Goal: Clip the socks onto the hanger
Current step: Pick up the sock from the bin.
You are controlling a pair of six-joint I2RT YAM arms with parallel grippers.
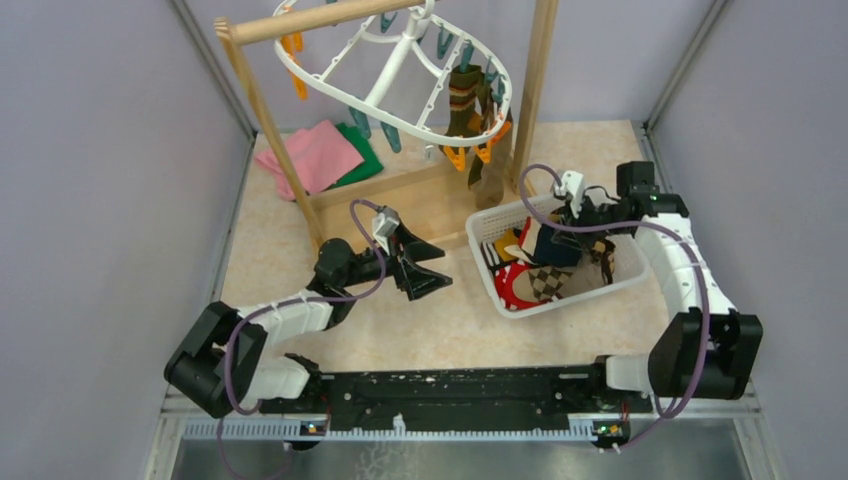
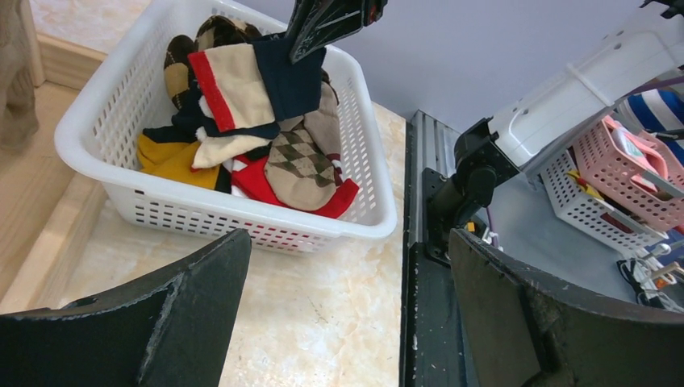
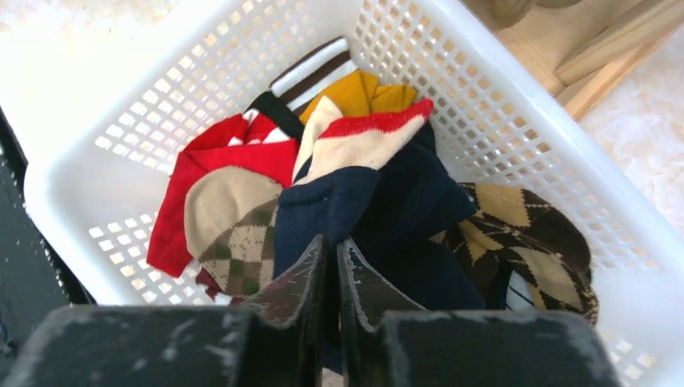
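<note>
The white oval hanger (image 1: 400,70) hangs from a wooden pole, with an olive-brown striped sock (image 1: 465,100) and a tan sock (image 1: 490,170) clipped at its right side. Several more socks lie in the white slotted basket (image 1: 625,280). My right gripper (image 3: 332,246) is down in the basket, shut on the dark navy sock (image 3: 379,210) with the red-white cuff (image 2: 234,85). Under it lie an argyle sock (image 3: 242,250), a red sock (image 3: 202,169) and a yellow one (image 3: 363,93). My left gripper (image 1: 432,268) hovers wide open over the table, left of the basket (image 2: 242,222), holding nothing.
The wooden rack's posts (image 1: 270,120) and base board (image 1: 400,195) stand behind the basket. Folded pink (image 1: 310,155) and green (image 1: 368,155) cloths lie at the back left. Purple walls close in the table. Beyond the near edge are pink and white baskets (image 2: 637,169).
</note>
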